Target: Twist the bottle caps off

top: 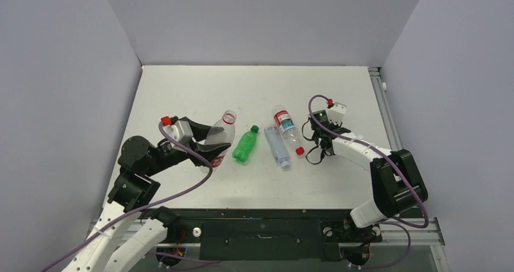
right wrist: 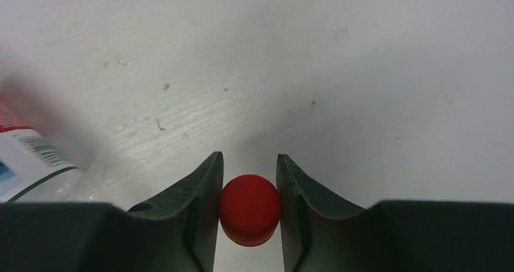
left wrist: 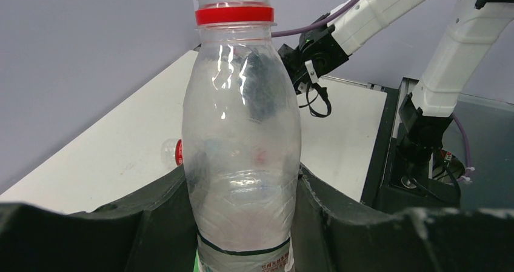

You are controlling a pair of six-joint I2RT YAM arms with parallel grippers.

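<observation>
Pinching a red bottle cap (right wrist: 249, 210) squarely in the right gripper (right wrist: 250, 169), low over the white table (right wrist: 363, 72), beside a lying red-labelled bottle (top: 287, 126). Clamping the other red-labelled bottle (left wrist: 242, 132) at mid-body in the left gripper (top: 213, 140), neck up and away, mouth uncapped, empty. Between the grippers, lying roughly near-to-far: green bottle (top: 245, 146), green cap (top: 255, 128) on and pointing away; unlabelled pale bottle (top: 276, 146).

Green bottle (top: 245, 145), pale-blue bottle (top: 277, 146) and red-labelled bottle (top: 285, 125) lie close together mid-way across the worktop (top: 254, 84), with only narrow gaps between them. Behind them it runs open to the back wall (top: 260, 23).
</observation>
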